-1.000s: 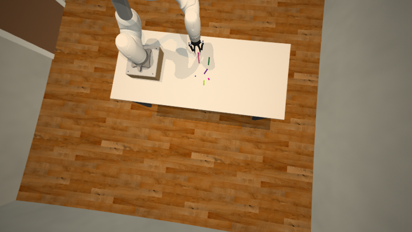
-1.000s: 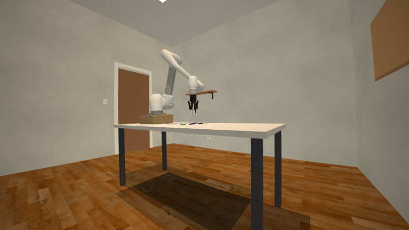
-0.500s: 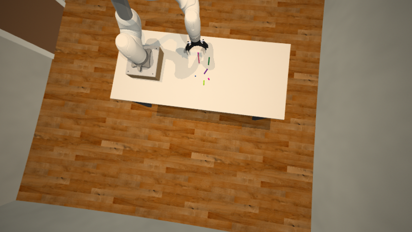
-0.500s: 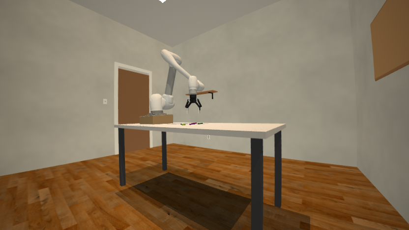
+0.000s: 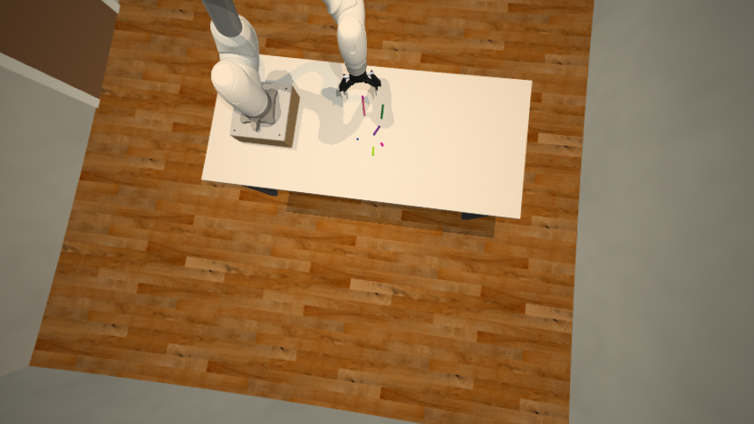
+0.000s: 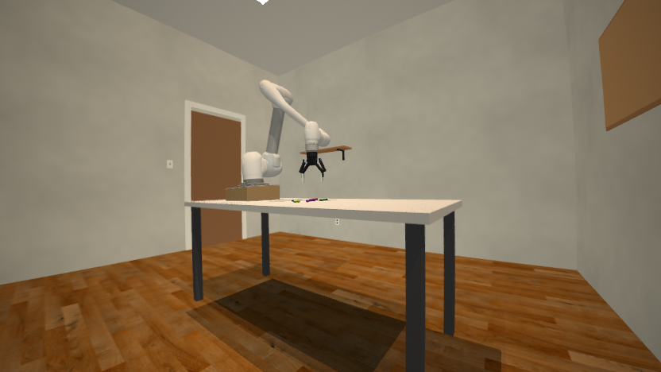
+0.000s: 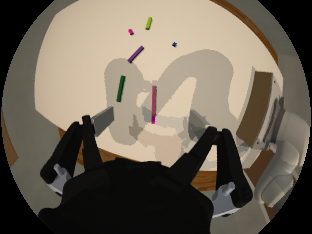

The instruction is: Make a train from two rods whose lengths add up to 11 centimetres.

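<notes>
A: Where does the train lie from the gripper (image 5: 360,94) (image 6: 312,180) (image 7: 152,123)?
B: Below it, on the table (image 5: 453,142) (image 6: 392,206) (image 7: 60,75). In the wrist view, pink (image 5: 363,107) (image 7: 154,100) extends up the picture from magenta (image 5: 362,97) (image 7: 153,120), which appears centrally between the spread fingers. The long axis runs across the line joining the fingertips.

A: And the pose?
B: Pointing down, well above the table, fingers wide apart with nothing between them. The sole arm reaches over the near-magenta end.

A: Is the train complete?
B: Probably: nine and two make eleven. The pair looks straight and end to end; whether a fine gap remains cannot be told at this scale.

A: Neighbours?
B: Green (image 5: 381,111) (image 6: 323,199) (image 7: 121,89) lies to one side, apart; the spare magenta (image 5: 381,144) (image 7: 131,32) is well apart.

A: The coming move?
B: If the joint is sound, none on the rods: stay high and clear. A needless descent could knock magenta askew.
</notes>
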`<state>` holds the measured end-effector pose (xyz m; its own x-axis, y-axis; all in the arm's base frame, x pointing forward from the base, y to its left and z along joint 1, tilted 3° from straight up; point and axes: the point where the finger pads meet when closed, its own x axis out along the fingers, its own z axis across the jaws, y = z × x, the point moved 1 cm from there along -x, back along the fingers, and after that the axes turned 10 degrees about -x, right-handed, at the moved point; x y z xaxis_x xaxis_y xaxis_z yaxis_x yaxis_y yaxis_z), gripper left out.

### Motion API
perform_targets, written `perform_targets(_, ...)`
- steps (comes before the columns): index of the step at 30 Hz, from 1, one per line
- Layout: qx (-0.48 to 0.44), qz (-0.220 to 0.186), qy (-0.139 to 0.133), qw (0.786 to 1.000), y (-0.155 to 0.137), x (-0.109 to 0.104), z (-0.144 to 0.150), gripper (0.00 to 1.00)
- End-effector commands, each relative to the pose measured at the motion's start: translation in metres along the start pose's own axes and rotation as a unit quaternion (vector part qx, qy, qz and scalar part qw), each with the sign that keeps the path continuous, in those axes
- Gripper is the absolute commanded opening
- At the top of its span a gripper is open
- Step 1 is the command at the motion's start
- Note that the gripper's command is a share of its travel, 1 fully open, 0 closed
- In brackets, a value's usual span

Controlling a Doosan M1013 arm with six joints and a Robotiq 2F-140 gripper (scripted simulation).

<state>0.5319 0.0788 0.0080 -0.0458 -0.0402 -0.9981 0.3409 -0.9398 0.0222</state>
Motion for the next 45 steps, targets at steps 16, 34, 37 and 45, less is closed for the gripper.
perform_targets(16,0.0,0.0,0.0,1.0,0.0,-0.062,0.0,1.0)
perform_targets(34,0.0,0.0,0.0,1.0,0.0,-0.067,0.0,1.0)
perform_targets(37,0.0,0.0,0.0,1.0,0.0,-0.067,0.0,1.0)
perform_targets(45,0.0,0.0,0.0,1.0,0.0,-0.067,0.0,1.0)
